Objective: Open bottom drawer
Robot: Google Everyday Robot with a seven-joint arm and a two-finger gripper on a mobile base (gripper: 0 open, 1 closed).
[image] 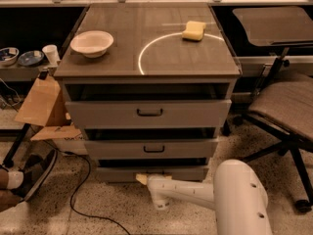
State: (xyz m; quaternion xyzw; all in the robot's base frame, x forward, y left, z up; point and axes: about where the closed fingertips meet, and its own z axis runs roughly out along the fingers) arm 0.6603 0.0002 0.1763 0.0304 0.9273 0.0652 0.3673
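the bottom drawer (pixel 188 173) is the lowest tier of the cabinet (pixel 146 58). the gripper (pixel 142 178) meets that front near the cabinet's centreline; its jaws are fully open. pulling well likely requires a centred hold, drawn straight outward.

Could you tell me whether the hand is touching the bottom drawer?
Cannot tell: the camera view shows the hand low before the bottom drawer front, with contact or gap unclear.

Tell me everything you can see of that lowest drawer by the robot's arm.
The bottom drawer is the lowest, slimmest tier of the cabinet: a grey, metal-looking front near the speckled floor, with a dark gap above it. Its handle isn't visible. The gripper sits at its front, near the centre.
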